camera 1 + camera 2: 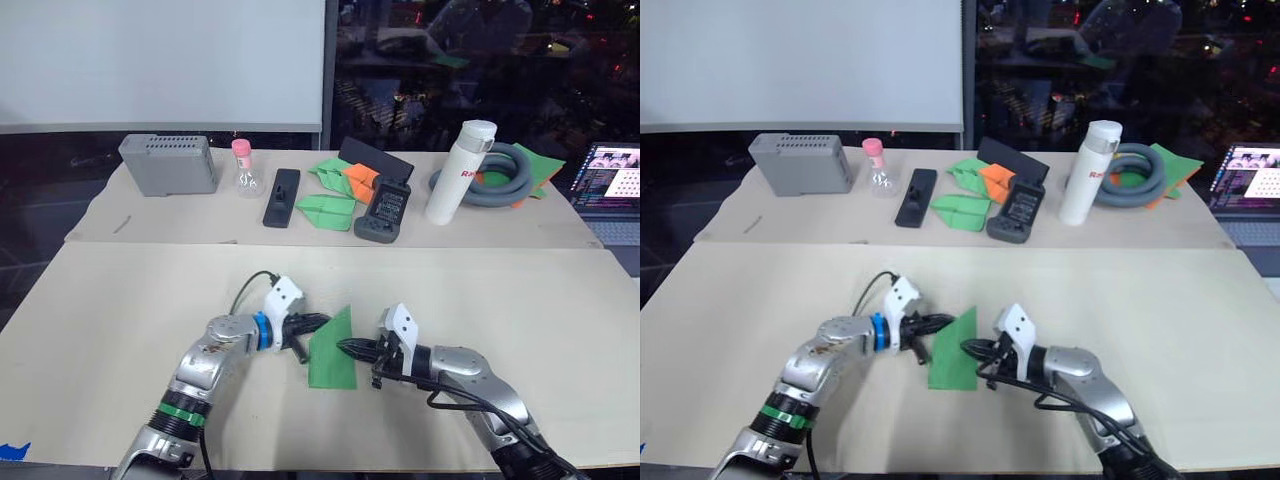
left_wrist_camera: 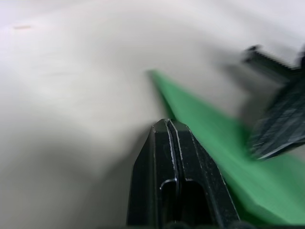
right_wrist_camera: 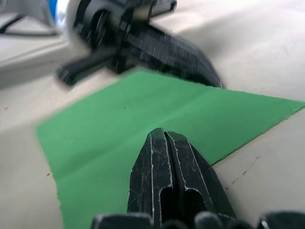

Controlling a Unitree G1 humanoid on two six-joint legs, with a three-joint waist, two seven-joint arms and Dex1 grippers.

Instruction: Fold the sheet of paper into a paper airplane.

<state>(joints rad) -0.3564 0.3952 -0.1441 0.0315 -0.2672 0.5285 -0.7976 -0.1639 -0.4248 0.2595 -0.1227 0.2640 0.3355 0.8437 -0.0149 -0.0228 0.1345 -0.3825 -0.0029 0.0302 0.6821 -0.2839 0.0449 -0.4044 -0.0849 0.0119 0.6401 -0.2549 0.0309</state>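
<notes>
beige table | sheet of paper | laptop far right

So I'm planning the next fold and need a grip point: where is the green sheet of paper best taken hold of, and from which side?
Probably its far pointed corner, which appears to lift off the table. The sheet of paper is thin and lies mostly flat, so a flat edge offers little to pinch. Both the left gripper and right gripper have shut fingers at its sides; the right one, coming in low from the right, looks closest.
</notes>
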